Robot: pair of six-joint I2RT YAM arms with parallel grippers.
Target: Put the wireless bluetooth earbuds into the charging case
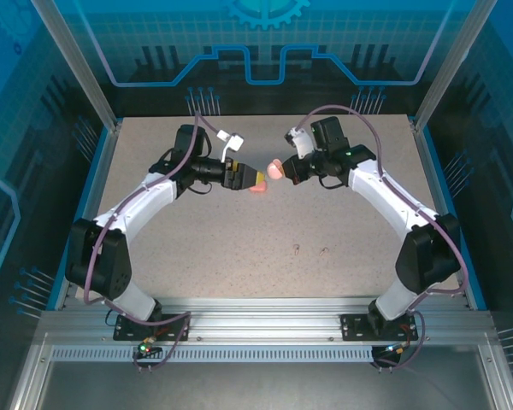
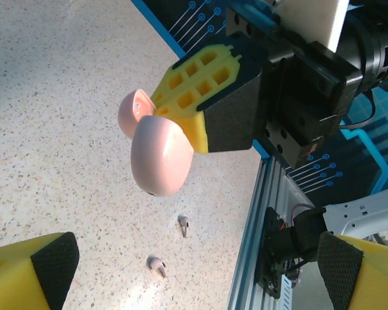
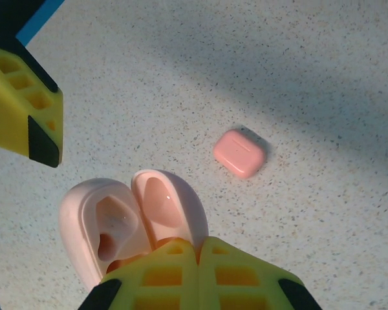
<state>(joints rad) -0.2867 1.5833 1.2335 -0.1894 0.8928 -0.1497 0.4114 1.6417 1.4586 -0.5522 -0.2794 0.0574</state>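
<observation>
Speckled beige tabletop stretches inside a blue-panelled enclosure, with an aluminium rail along the near edge where the 2 arms are bolted.

Above the middle of it, the right tool is clamped on the hinge end of the charging case. The case is lifted clear of the surface and hangs open, its 2 pink halves spread like a shell with their hollow wells facing outward. I take this hinged shell to be the case because of those shaped wells. Pinching it at the hinge leaves both wells free to take something, which is probably why it is held that way.

The left tool faces it from just beside, its jaws spread wide and holding nothing. One of its yellow fingers shows in the corner of the right wrist view, apart from the case.

Both wireless bluetooth earbuds lie loose on the tabletop near each other, below the raised case and closer to the arm bases. Neither is seated yet. With the case steadied in the air, the empty left tool looks about to take it from the right one. The earbuds are tiny, so a clean pinch may be fiddly.

A closed pink box also rests flat on the tabletop, untouched. I cannot tell its purpose.
</observation>
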